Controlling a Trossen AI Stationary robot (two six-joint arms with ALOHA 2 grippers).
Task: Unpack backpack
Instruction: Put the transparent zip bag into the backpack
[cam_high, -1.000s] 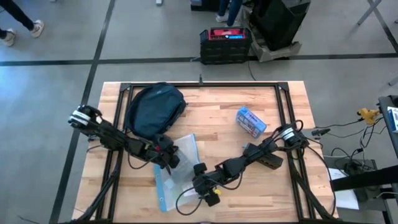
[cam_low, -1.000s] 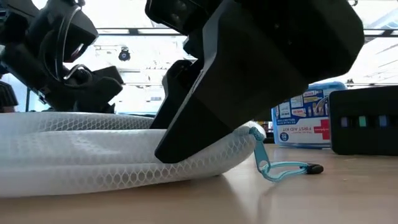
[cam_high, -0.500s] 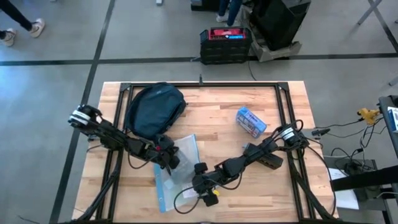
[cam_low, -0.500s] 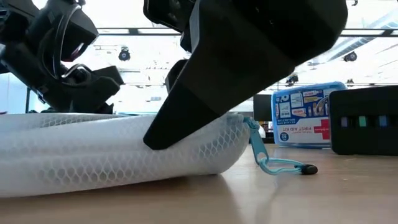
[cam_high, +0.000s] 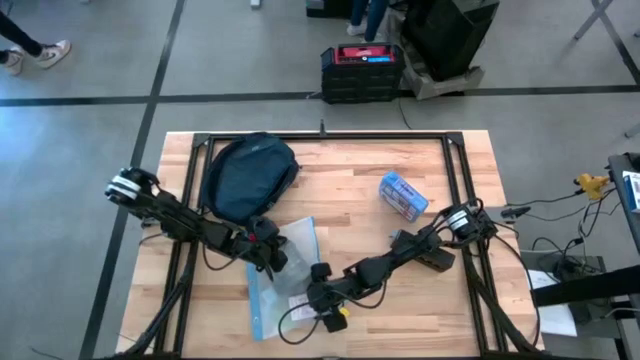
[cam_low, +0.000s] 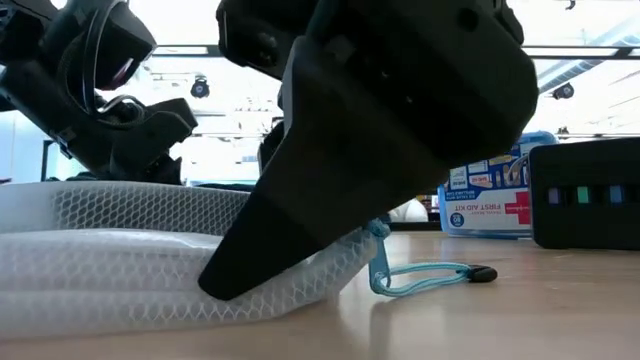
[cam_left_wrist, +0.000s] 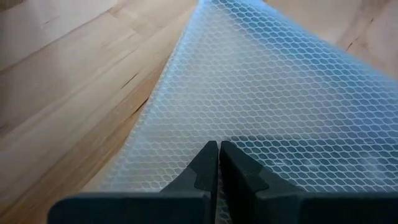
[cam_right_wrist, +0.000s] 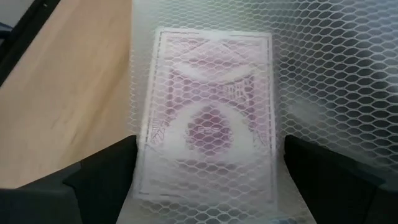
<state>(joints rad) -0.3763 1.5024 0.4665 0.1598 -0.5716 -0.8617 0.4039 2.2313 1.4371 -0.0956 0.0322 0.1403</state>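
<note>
Backpack: the backpack (cam_high: 248, 177) lies at the table's (cam_high: 350, 200) far left corner, right beside the left arm.
Already out: a clear mesh zip bag (cam_high: 283, 275) sits just in front of the backpack; a first-aid box (cam_high: 403, 195) rests well to the backpack's right.
Left gripper: the left gripper (cam_high: 270, 256), fingers pressed together, sits on the bag's edge nearest the backpack; whether it pinches the mesh is unclear.
Right gripper: the right gripper (cam_right_wrist: 208, 177), fingers spread wide, straddles a patterned card pack (cam_right_wrist: 208, 124) through the mesh.
Progress: judged partway done; the bag looks ready to be shifted, and whatever remains inside the backpack cannot be seen.
</note>
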